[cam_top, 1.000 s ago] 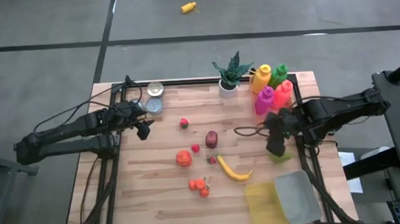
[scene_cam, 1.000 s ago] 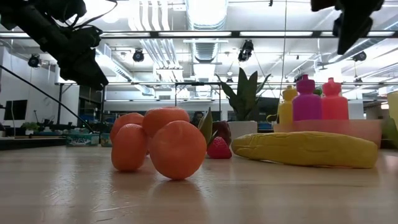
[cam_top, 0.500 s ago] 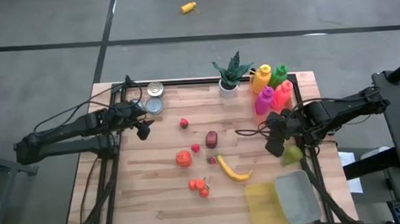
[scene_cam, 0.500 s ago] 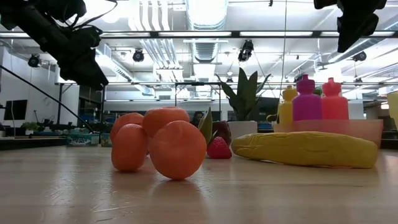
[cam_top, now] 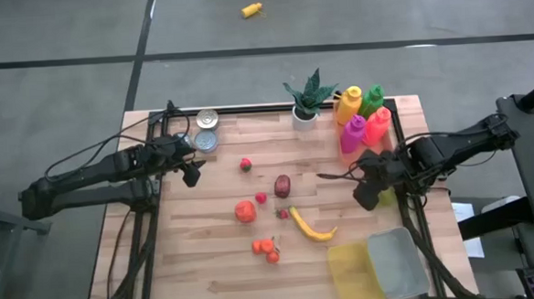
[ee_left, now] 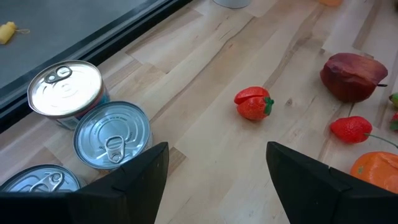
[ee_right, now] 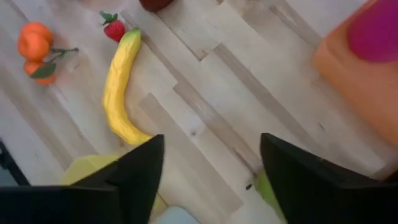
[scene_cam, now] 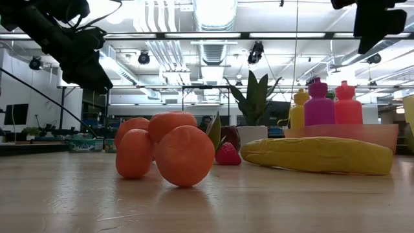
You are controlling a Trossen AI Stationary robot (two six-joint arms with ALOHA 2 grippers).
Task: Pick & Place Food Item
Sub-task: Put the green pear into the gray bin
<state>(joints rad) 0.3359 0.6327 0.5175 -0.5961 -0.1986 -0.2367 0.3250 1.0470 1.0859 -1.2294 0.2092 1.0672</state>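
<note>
My right gripper (cam_top: 366, 196) (ee_right: 211, 149) hangs open over the table's right side, above bare wood. A small green fruit (cam_top: 387, 196) (ee_right: 266, 186) lies on the table just to the right of it, partly hidden by one finger; I cannot tell whether they touch. The yellow banana (cam_top: 310, 225) (ee_right: 118, 87) lies to its left. My left gripper (cam_top: 191, 173) (ee_left: 217, 155) waits open near the cans (ee_left: 112, 134) at the far left. A small red fruit (ee_left: 254, 104) and a dark red fruit (ee_left: 353, 74) rest on the wood ahead of it.
A clear bin (cam_top: 397, 264) and a yellow lid (cam_top: 354, 273) sit at the near right corner. Coloured bottles in an orange holder (cam_top: 361, 117) and a potted plant (cam_top: 305, 97) stand at the far right. An orange fruit (cam_top: 245, 211), tangerines (cam_top: 267, 249) and strawberries (cam_top: 260, 197) lie mid-table.
The green fruit, mostly hidden under my right gripper a second ago, has come out toward the table's right edge and then shifted a little toward the far edge. My right gripper has risen slightly in the low view. The left arm has kept still.
</note>
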